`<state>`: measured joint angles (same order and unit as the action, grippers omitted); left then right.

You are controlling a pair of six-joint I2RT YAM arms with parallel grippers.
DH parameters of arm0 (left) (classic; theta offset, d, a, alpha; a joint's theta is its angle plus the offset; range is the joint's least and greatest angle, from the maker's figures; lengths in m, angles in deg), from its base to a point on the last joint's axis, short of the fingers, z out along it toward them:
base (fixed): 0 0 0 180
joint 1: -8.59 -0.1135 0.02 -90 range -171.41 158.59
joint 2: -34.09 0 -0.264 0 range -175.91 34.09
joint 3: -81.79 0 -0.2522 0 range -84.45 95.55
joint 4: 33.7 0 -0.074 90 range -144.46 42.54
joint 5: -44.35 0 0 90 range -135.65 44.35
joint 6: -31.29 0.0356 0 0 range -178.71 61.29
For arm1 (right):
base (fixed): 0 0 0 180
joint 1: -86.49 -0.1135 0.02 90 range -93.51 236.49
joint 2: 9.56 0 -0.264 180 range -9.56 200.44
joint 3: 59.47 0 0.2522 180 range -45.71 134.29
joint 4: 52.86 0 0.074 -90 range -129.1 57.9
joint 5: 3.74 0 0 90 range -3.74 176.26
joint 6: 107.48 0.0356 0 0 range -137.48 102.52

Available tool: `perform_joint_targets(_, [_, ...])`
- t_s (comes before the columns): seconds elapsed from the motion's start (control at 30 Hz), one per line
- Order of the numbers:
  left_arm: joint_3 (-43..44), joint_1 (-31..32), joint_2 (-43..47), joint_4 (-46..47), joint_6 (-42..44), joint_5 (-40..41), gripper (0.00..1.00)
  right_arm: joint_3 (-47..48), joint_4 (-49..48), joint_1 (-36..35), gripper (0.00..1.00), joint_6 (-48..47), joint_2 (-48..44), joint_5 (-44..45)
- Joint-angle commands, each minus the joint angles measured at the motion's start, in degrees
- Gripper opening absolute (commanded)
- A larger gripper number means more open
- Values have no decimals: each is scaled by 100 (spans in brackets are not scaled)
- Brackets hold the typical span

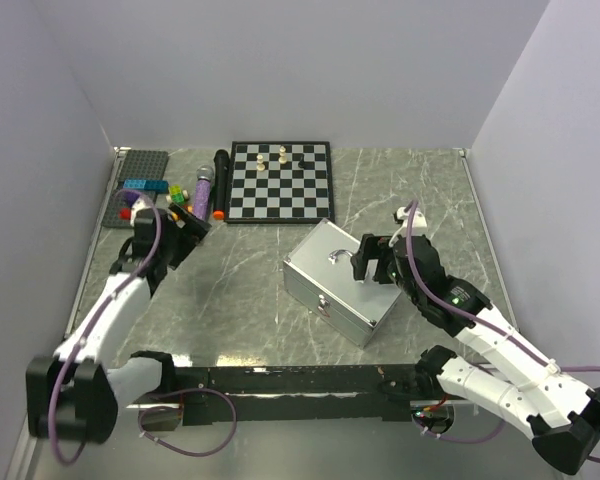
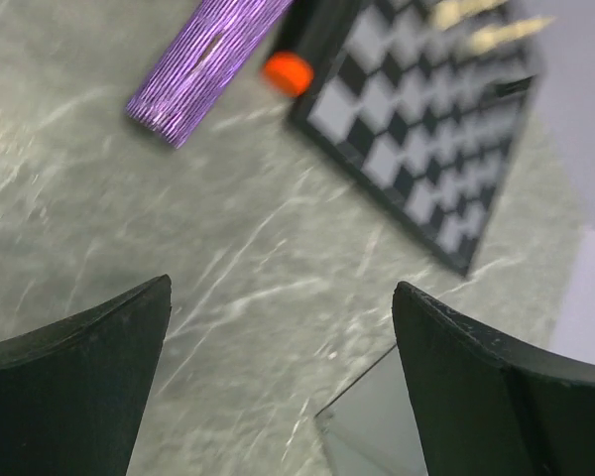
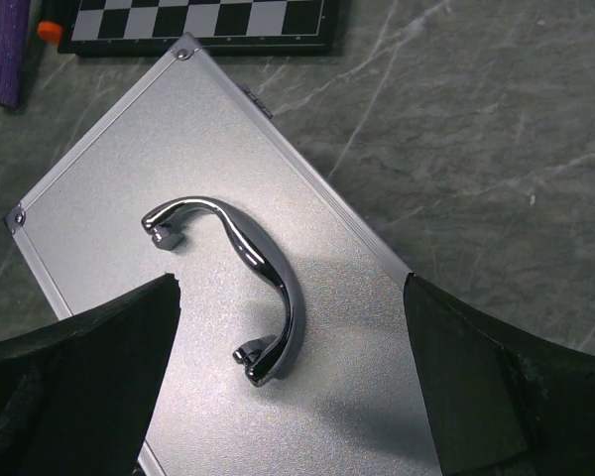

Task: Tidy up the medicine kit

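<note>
The medicine kit is a closed silver aluminium case (image 1: 332, 282) lying flat in the table's middle, its chrome handle (image 3: 243, 265) on top. My right gripper (image 1: 372, 262) is open just above the case's right part, its jaws spread either side of the handle (image 1: 337, 256), holding nothing. The case fills about half of the right wrist view (image 3: 178, 159). My left gripper (image 1: 185, 235) is open and empty over bare table left of the case; one corner of the case (image 2: 372, 431) shows between its fingers in the left wrist view.
A chessboard (image 1: 280, 180) with a few pieces stands at the back. Left of it lie a black cylinder (image 1: 220, 182), a purple microphone (image 2: 203, 64), an orange cap (image 2: 287, 71) and toy bricks on a grey baseplate (image 1: 132, 182).
</note>
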<state>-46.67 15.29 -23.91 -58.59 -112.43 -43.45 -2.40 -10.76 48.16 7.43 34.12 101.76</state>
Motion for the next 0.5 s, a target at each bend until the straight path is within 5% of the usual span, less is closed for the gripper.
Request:
perform_joint_targets(0.0, [922, -46, -817, -1089, 168, -249, 96, 99, -92, 53, 100, 322, -105, 514])
perform_joint_targets(0.13, [1197, -46, -1012, -1576, 563, 281, 96, 29, -127, 53, 100, 269, -307, 576])
perform_joint_targets(0.47, [581, -46, 104, -1031, 731, 211, 96, 151, -127, 53, 100, 286, -580, 822])
